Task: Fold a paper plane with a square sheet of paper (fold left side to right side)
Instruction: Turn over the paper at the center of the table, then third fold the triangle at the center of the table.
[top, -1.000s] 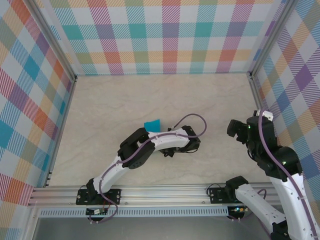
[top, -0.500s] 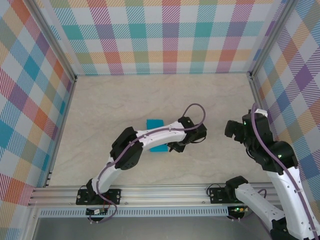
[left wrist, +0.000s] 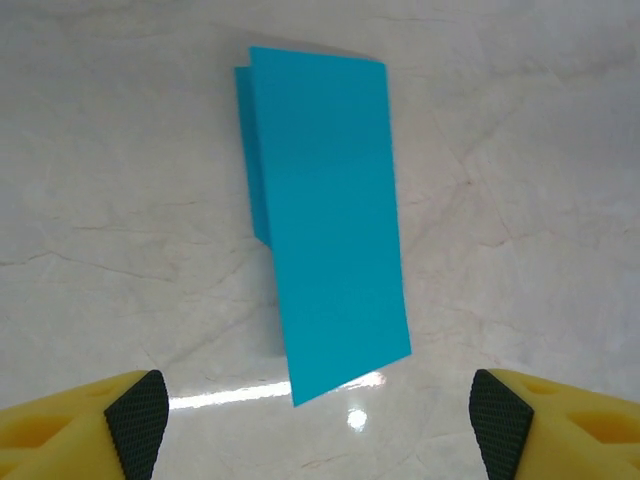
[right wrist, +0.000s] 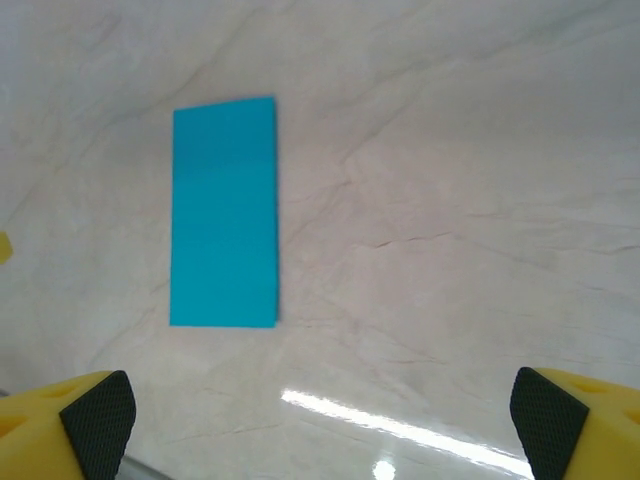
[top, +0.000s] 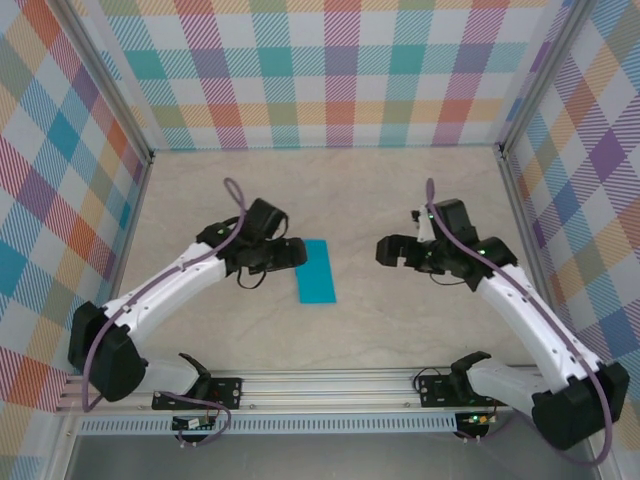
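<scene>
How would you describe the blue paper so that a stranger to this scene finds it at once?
Look at the marble table inside the checked walls. Near its middle, between the left tool and the right tool, lies the paper. It is a flat strip folded double; solid teal sets it apart from the pale stone.

worktop [top: 400,190]: we are seeing a pale, marble-veined surface, glossy and throwing back light spots.
sheet of paper [top: 318,271]: we are finding it lying flat near the worktop's middle, folded into a narrow teal-blue rectangle.
layers: we are noticing the lower layer peeking out along one long edge.
</scene>
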Controlling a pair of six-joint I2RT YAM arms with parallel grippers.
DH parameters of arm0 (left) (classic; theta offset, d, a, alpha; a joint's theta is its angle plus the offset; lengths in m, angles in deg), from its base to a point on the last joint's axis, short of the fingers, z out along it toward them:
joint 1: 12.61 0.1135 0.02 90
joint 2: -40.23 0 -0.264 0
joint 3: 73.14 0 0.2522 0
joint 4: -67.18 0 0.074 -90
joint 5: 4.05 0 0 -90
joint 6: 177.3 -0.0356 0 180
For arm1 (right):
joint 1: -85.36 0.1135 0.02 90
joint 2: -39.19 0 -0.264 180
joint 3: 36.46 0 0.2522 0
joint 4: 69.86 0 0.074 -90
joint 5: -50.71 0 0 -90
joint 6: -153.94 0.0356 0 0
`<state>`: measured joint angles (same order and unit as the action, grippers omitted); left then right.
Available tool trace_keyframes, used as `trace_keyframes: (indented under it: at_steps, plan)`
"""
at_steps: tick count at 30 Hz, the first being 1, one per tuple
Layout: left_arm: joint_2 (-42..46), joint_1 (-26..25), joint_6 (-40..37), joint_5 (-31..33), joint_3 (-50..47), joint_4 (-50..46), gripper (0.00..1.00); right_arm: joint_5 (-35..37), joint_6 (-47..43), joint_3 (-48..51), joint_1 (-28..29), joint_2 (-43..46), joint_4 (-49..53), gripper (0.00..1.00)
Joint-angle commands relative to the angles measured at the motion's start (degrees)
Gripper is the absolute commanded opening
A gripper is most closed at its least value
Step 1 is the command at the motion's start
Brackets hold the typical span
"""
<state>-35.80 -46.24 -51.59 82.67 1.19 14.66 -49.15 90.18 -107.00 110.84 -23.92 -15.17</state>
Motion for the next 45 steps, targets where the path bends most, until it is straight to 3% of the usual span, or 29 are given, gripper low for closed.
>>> trace_keyframes:
  at_steps: [1,4,14,23,33,36,40,45]
  plan:
    - [1.0,5.0,3.6,-14.2,-9.2,14.9,0.81,-6.3,2.7,0.3,3.5,-2.7,-9.3,0.98]
    - [-0.8,7.0,5.2,-19.2,-13.8,22.3,0.8,-3.9,2.6,-0.1,6.4,-5.4,-9.5,0.97]
    - [-12.7,7.1,6.5,-21.8,-14.6,34.8,0.74,0.8,1.8,-1.1,11.2,-8.4,-8.0,0.97]
    - [-19.4,8.4,4.8,-20.4,-11.5,36.5,0.67,1.6,0.5,-1.1,11.8,-8.0,-7.3,0.97]
    - [-23.0,9.1,3.1,-20.4,-8.0,35.5,0.47,4.3,-1.7,1.7,14.3,-7.6,-9.2,0.95]
    - [-23.6,9.3,3.0,-20.5,-7.3,35.3,0.35,8.1,-3.9,3.0,17.7,-7.1,-10.9,0.94]
    - [-23.8,9.3,2.7,-20.3,-6.9,34.7,0.21,19.9,-9.4,5.6,27.5,-7.2,-15.4,0.93]
    - [-24.3,9.3,2.6,-20.9,-6.7,34.6,0.12,31.9,-20.6,12.0,40.7,-11.3,-30.8,0.93]
